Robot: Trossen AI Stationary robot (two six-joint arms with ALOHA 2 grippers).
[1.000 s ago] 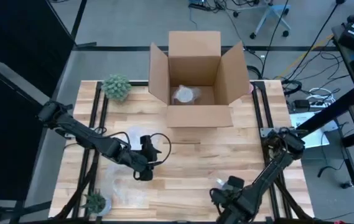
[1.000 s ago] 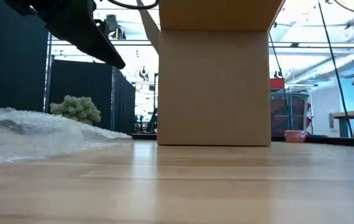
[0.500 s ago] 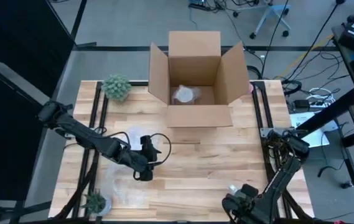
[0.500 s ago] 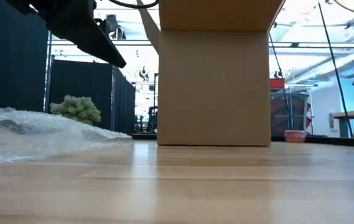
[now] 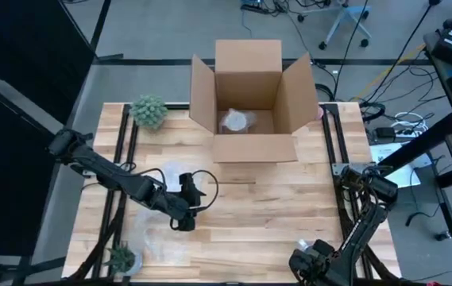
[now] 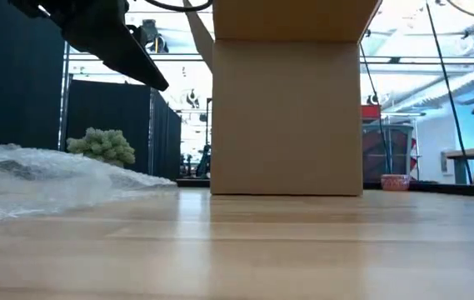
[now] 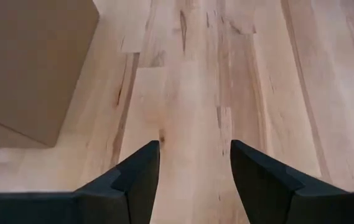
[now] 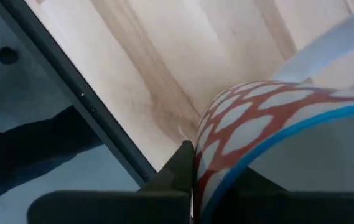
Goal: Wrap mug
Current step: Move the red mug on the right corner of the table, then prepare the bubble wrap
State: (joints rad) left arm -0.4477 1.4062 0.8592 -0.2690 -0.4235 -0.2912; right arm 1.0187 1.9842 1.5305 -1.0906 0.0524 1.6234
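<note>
Right tool (image 5: 311, 260) sits at the near edge of the table (image 5: 257, 206), right of centre. Through its wrist camera we see the mug (image 8: 270, 143) filling the view: red lattice pattern on white, blue rim band, pressed against a dark finger (image 8: 180, 168). We take it the tool is clamped on the mug, with a second finger showing inside its mouth.

Left tool (image 7: 192, 171) hangs over bare wood left of centre, fingers spread with nothing between them. Bubble wrap (image 5: 166, 238) lies rumpled just beside and below it, toward the table's near-left corner (a second clear wad shows inside the cardboard box (image 5: 249, 95) at the far side).

Step in hand, as we judge it: the mug is fetched, not yet set on the wrap. Next move calls for carrying it leftward across the table onto the sheet, then releasing so the left tool can fold the wrap over.

Mug orientation: the rim curves across the wrist view, so the mouth seems turned toward the camera, long axis roughly along the tool's reach. Handle visible; it shows at the upper right of that view, beyond the mug's body.

Two potted succulents (image 5: 148, 111) stand along the left edge.
</note>
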